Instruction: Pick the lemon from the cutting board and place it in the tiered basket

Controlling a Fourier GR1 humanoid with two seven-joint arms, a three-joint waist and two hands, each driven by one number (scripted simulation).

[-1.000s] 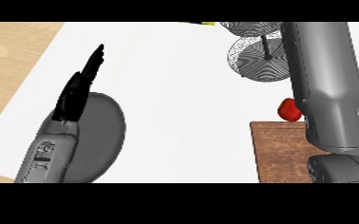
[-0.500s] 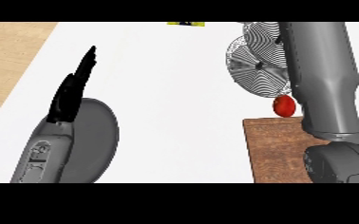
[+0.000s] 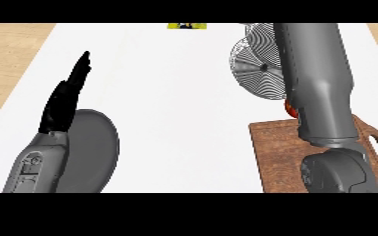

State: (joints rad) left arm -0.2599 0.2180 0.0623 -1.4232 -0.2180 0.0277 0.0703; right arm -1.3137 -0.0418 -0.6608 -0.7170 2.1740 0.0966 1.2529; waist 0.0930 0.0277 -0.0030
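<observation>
The robot's left hand [image 3: 68, 95] rests at eight o'clock on the white counter [image 3: 170, 90], fingers straight and holding nothing, above a grey plate [image 3: 96, 147]. The right forearm [image 3: 317, 80] crosses the wire tiered basket [image 3: 255, 67] at two o'clock; its hand is out of sight. A red object [image 3: 289, 109] peeks beside the cutting board [image 3: 277, 155] at four o'clock. No lemon can be made out.
</observation>
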